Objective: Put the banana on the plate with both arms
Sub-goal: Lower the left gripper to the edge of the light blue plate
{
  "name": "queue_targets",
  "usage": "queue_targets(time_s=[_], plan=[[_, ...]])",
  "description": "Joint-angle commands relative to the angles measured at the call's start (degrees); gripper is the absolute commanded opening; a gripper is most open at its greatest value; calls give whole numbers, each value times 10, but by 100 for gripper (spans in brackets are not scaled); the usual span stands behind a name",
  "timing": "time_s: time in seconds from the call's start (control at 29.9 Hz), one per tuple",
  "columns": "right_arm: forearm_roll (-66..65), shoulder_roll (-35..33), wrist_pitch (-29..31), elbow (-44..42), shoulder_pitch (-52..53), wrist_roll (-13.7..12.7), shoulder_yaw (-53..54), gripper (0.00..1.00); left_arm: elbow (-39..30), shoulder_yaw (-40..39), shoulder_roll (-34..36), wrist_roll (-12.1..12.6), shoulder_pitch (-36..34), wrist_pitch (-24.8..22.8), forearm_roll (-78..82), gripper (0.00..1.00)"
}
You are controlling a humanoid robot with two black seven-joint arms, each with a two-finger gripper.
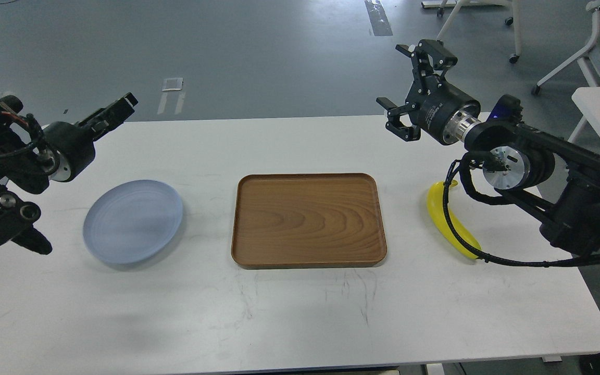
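White desk (pixel 289 312) is seen bearing the plate (pixel 133 222) at left, a wooden tray (pixel 308 220) centrally, the banana (pixel 448 221) at right. Right pincer (pixel 409 88) is spread, empty; left pincer (pixel 123 107) is empty too, though whether it is open cannot be judged.

Wooden tray (pixel 308 221) between banana (pixel 448 224) and plate (pixel 133 221).

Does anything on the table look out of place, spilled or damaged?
Nothing is spilled or broken. Only faint dark scuff marks show on the table in front of the wooden tray.
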Motion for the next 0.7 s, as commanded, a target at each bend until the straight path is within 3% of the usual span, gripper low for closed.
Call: queue_targets(time_s=[0.0,0.1,0.13,0.27,0.4,0.67], plan=[[-1,-13,0,-2,-1,0,5,100,23,34,56,-52,17,27,21,85],[-1,-21,0,-2,-2,0,4,100,23,62,87,-124,49,32,19,85],[-1,-26,0,-3,-5,0,4,100,26,66,91,-131,57,32,18,85],[-3,-35,0,-6,-12,1,1,100,30,78,94,-121,86,32,16,85],[-8,-37,0,-7,-21,6,2,100,30,79,86,-82,95,27,-3,85],[-7,-53,-1,-4,-19,6,10,100,67,79,26,-79,99,1,-11,85]])
